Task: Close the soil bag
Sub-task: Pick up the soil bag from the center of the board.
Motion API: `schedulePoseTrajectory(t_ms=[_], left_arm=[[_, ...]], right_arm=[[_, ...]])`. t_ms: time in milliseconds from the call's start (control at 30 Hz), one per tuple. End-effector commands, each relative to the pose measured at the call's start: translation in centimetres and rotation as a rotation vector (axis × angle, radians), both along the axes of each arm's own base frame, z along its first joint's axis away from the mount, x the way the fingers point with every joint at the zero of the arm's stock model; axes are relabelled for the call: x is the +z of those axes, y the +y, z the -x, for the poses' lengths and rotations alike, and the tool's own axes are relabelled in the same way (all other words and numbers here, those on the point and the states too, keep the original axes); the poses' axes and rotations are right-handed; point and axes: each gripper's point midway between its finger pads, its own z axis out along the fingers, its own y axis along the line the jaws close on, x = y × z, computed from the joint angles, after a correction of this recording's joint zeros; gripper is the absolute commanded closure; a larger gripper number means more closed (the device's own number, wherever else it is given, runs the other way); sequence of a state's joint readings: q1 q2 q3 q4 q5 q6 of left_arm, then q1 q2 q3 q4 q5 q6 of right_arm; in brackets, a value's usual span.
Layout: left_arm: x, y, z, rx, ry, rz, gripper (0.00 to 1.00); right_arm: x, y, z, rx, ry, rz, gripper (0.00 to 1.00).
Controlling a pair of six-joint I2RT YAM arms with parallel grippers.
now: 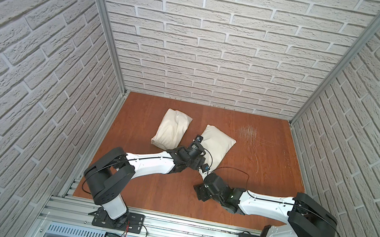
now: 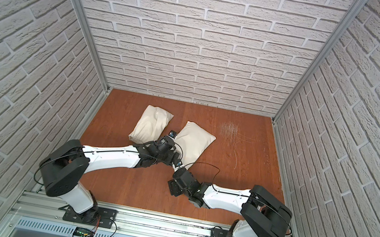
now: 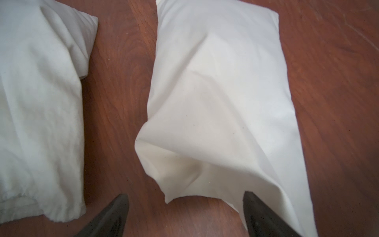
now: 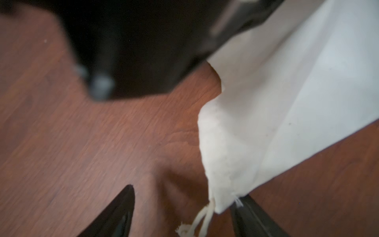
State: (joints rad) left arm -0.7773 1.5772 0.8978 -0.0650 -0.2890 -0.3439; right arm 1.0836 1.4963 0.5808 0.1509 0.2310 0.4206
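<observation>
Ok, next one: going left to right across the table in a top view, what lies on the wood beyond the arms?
creased bag → smooth bag → scratches

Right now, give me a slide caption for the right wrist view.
Right gripper, jaws apart around the soil bag's drawstring, over the wooden table.

Soil bag: smooth, matt cream cloth with a twisted fibre drawstring. Second bag: creased cloth. Surface: reddish wood grain, scratched, matt.
</observation>
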Motion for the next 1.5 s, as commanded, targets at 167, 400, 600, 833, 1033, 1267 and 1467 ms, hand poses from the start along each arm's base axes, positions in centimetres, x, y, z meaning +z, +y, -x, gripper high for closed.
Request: schedulePoseTrajectory(t_ms=[167,400,600,833,1033,1267,1467], left_arm=[[1.3,2.4,1.8,0.071,-0.038,0.087,0.07],[2.3,1.5,3.1,0.025,-0.108,0.057,0.07],[6.0,0.1,3.4,-0.027,-0.187,-0.02,0.06],[13.6,-2.7,2.8,-0.18,-0.373,0.093,0.1],[17.5,-6.7,3.0,-0.44,-0.515,0.148,0.22],[19.8,-8.7,1.6,-0.608,-0.602,0.262,0.34],[19.6,-10.5,1.9,-0.73,-0.638,0.266,0.4]], right_arm=[[-0.4,-2.6,0.2,-0.098,-0.022,0.027,0.57],[0.8,-3.2,-0.3,-0.086,-0.084,0.048,0.95],[8.6,-5.6,-2.2,-0.127,-0.234,0.088,0.97],[19.1,-6.5,-4.7,-0.06,-0.326,0.065,0.97],[24.1,-5.3,-6.0,0.056,-0.314,0.049,0.97],[25.9,-4.5,-7.3,0.11,-0.254,0.013,0.97],[25.6,-4.6,-7.8,0.12,-0.211,-0.032,0.97]])
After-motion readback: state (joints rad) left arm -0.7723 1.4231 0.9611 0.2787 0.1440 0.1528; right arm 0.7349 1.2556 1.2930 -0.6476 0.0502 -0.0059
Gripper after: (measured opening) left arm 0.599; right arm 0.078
